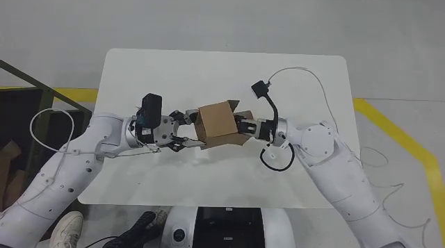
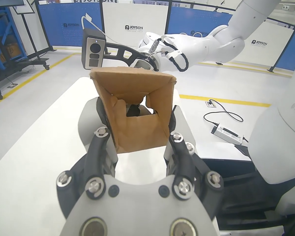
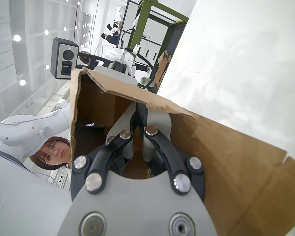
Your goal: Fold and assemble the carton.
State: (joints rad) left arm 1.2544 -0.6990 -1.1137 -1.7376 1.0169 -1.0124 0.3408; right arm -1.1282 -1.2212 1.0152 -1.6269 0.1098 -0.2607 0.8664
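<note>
Two grips on the hollow carton (image 1: 214, 120): left fingers (image 2: 97, 146) clasp its outside, right fingers (image 3: 159, 144) pinch inside.

- A pale grey floor (image 1: 208, 12) is seen around a white table (image 1: 139, 74).
- Yellow tape (image 1: 396, 131) is laid at 3 and 9 o'clock.
- A green rack (image 1: 24, 77) is placed at 9 o'clock.
- Blue partition panels (image 2: 64, 13) are set up; ceiling spotlights (image 3: 16, 37) are lit.

Top camera looks down; wrist cameras closely face the shared carton (image 1: 215, 121).

Brown cardboard carton (image 1: 214, 121), partly erected (an open-ended tube, flaps unfolded), slightly skewed, at mid-table (image 1: 208, 67).
</note>
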